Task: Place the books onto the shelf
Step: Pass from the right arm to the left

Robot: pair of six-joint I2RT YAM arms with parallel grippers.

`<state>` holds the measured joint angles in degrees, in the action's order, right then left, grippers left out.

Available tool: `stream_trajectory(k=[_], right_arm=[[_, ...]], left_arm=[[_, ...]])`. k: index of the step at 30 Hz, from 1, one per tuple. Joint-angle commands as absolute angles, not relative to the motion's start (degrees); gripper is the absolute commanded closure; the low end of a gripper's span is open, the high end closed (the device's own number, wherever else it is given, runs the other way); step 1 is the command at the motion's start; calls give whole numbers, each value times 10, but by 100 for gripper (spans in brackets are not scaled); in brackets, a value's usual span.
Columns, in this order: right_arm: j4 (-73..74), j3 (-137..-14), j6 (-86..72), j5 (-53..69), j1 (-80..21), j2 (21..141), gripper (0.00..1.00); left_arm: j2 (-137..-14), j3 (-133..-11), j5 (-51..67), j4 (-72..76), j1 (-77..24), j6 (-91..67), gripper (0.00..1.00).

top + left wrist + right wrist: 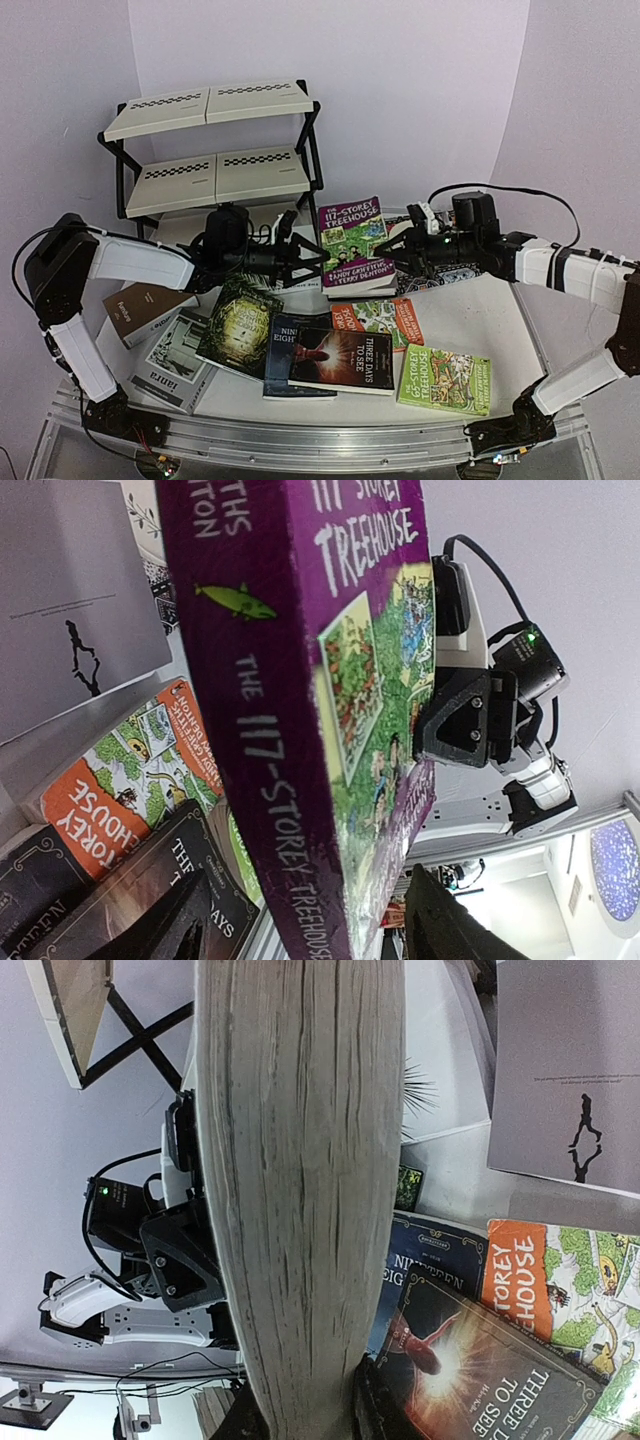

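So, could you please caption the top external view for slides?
The right hand grips the purple Treehouse book near the shelf; open left hand straddles its spine.

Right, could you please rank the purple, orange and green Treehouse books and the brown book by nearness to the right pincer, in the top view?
1. Purple Treehouse book, held in the right pincer.
2. Orange Treehouse book, mid-table, toward the near edge.
3. Green Treehouse book, near right corner.
4. Brown book, far left side.
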<state>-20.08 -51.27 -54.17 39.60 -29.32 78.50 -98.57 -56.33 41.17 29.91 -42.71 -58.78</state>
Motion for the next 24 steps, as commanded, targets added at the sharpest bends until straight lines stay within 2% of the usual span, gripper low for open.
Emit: stream_trajectory(k=[1,5,7,9,10,12,15,19,22,24], right_arm=[[-247,-537,-527,418,-300,752,97],[-252,-538,-527,416,-311,756,96],[-252,-537,-526,415,-314,759,93],[-252,-534,-525,414,-315,761,83],[-252,-532,-524,413,-316,761,74],[-249,-528,-519,408,-316,760,61],[-216,-530,-495,387,-316,757,46],[-185,-531,-469,367,-316,757,19],[-171,-533,-453,357,-317,760,8],[-155,-539,-436,350,-319,763,5]], left_arm=[[-958,-560,431,350,-431,-607,40],[-967,-558,432,353,-431,-615,53],[-968,-557,431,354,-431,-614,64],[-966,-556,428,354,-431,-611,77],[-965,-555,426,354,-431,-610,83],[-960,-553,424,354,-430,-608,90],[-945,-541,423,354,-417,-606,93],[-907,-514,425,354,-387,-602,95],[-874,-494,439,353,-358,-603,95],[-849,-479,455,352,-330,-610,96]])
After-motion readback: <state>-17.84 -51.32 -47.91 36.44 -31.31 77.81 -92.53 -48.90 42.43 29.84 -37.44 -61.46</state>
